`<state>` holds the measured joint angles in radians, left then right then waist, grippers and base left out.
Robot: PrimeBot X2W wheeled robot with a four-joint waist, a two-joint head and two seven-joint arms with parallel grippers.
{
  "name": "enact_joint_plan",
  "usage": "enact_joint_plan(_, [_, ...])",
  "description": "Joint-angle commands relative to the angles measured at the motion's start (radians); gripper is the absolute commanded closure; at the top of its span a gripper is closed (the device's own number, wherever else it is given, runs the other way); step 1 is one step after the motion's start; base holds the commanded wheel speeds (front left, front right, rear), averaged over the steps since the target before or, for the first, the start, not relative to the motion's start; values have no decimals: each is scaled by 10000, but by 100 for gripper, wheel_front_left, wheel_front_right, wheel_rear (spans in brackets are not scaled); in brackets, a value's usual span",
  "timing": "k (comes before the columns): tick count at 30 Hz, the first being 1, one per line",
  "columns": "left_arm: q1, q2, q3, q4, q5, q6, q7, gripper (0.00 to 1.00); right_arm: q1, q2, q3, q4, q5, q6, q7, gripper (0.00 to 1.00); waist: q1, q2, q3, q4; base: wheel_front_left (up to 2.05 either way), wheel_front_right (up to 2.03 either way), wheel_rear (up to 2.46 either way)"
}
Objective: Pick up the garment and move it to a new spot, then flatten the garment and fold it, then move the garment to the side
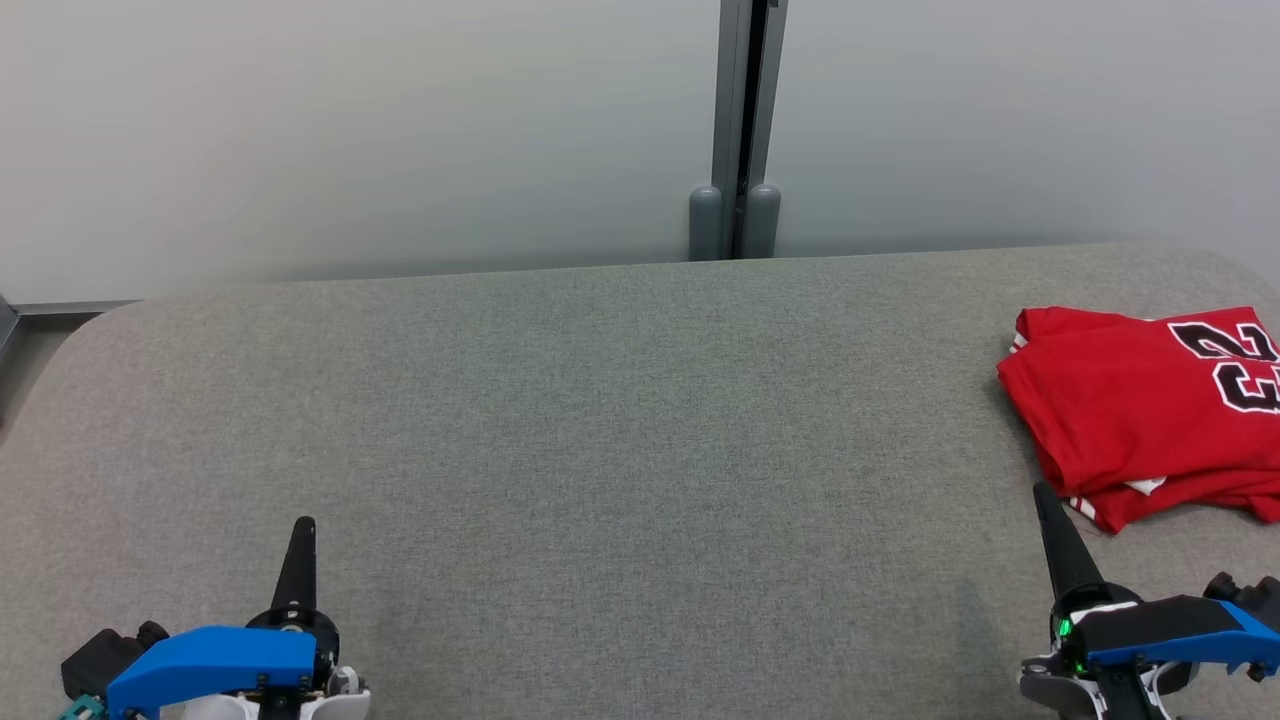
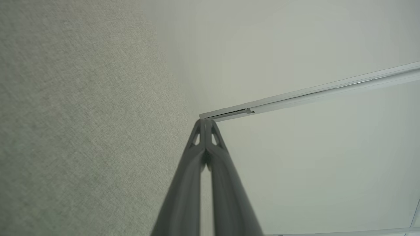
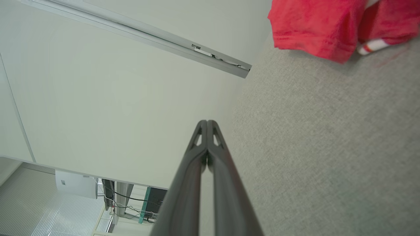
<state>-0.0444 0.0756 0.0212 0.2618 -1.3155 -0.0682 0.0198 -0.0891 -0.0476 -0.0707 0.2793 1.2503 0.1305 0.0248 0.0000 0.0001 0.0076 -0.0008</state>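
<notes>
Red fabric with a black-and-white number, the garment (image 1: 1130, 410) lies in a folded, layered stack on the grey tabletop (image 1: 600, 420), well to the right of the grey wall post (image 1: 735, 130) and nearer the robot, running off the head view's edge. You can judge pickup, flattening, folding and the shift aside as done, though the near hem looks slightly uneven. Your right end effector (image 1: 1043, 497) sits right of the post, just beside the garment's near corner and apart from it, fingers pressed together and holding nothing. Your left end effector (image 1: 303, 530) sits well left of the post, likewise closed and empty. Little seems left beyond checking the fold.
</notes>
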Motion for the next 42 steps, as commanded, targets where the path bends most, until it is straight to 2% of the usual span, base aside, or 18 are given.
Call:
enact_joint_plan(1, [-250, -7, 116, -98, -205, -75, 73, 100, -198, -35, -47, -114, 283, 3, 70, 100, 0, -1, -2, 1, 0, 0, 0])
enact_joint_plan(42, [-681, -249, 912, -183, -2874, -652, 921, 100, -250, -42, -439, -355, 3497, 4, 881, 100, 0, -1, -43, 7, 0, 0, 0])
